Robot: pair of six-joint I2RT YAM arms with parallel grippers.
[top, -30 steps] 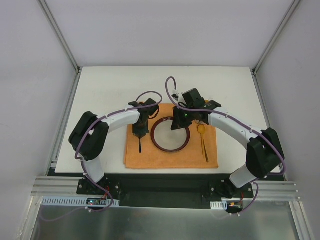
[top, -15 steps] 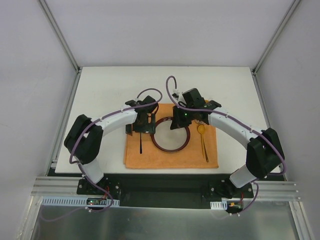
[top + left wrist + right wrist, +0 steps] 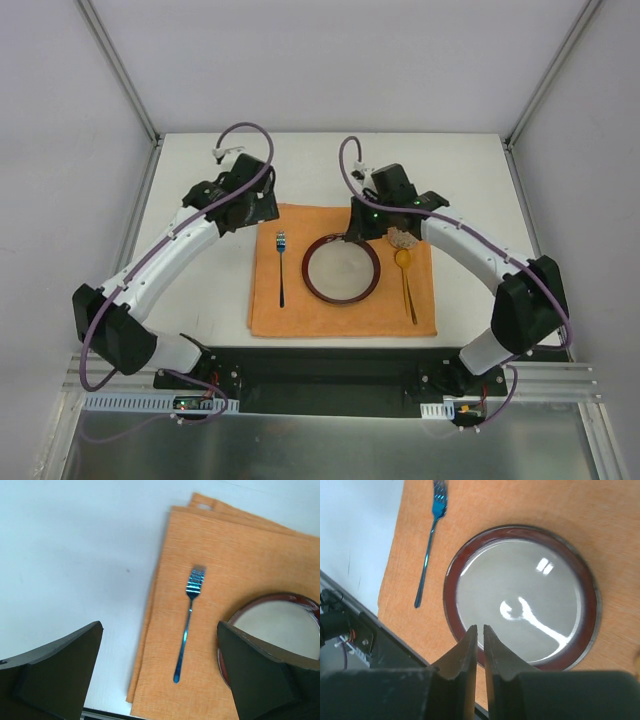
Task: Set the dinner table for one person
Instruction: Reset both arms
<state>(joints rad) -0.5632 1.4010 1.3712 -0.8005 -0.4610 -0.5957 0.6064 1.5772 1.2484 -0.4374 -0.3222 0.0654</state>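
Note:
On the white dinner table [image 3: 200, 180] lies an orange placemat [image 3: 300, 315]. A blue fork [image 3: 282, 270] rests on its left part, a round dark-red-rimmed plate [image 3: 341, 268] in the middle, and a gold spoon [image 3: 407, 285] on the right. My left gripper [image 3: 250, 205] hangs wide open and empty behind and left of the fork [image 3: 187, 625], its jaws [image 3: 160, 630] far apart. My right gripper [image 3: 368, 228] hovers over the plate's [image 3: 520, 600] back rim. Its fingertips [image 3: 480, 627] stand a thin slit apart with nothing between them.
Grey frame posts [image 3: 120, 70] rise at the table's back corners, with white walls on both sides. A black and metal rail [image 3: 330, 375] carrying the arm bases runs along the near edge. The placemat's left edge [image 3: 150, 630] shows two folded layers.
My left gripper has opened, let go of the fork and swung up and back to the left. The right gripper has pulled slightly back from the plate and its jaws have parted a little.

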